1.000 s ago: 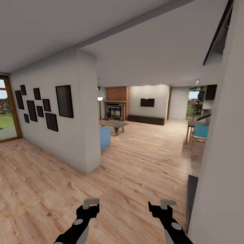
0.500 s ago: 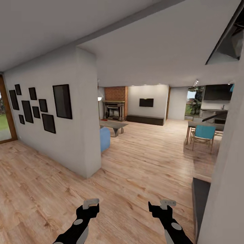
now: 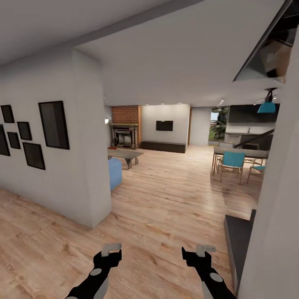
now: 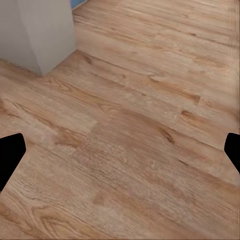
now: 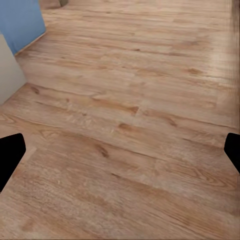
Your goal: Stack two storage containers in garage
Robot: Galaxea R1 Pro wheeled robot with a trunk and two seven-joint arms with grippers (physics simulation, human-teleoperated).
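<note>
Jaws of left gripper [image 3: 111, 249] and right gripper [image 3: 205, 249] are spread apart, nothing held, low in the frame over the wood plank floor [image 3: 174, 195]. The living room is seen at centre: brick fireplace [image 3: 126, 132], blue sofa [image 3: 115, 172] behind the white wall corner [image 3: 89, 166].

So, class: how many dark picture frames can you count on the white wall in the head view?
6. One large frame hangs nearest the wall's corner; five smaller ones lie further left. More may be cut off at the edge.
</note>
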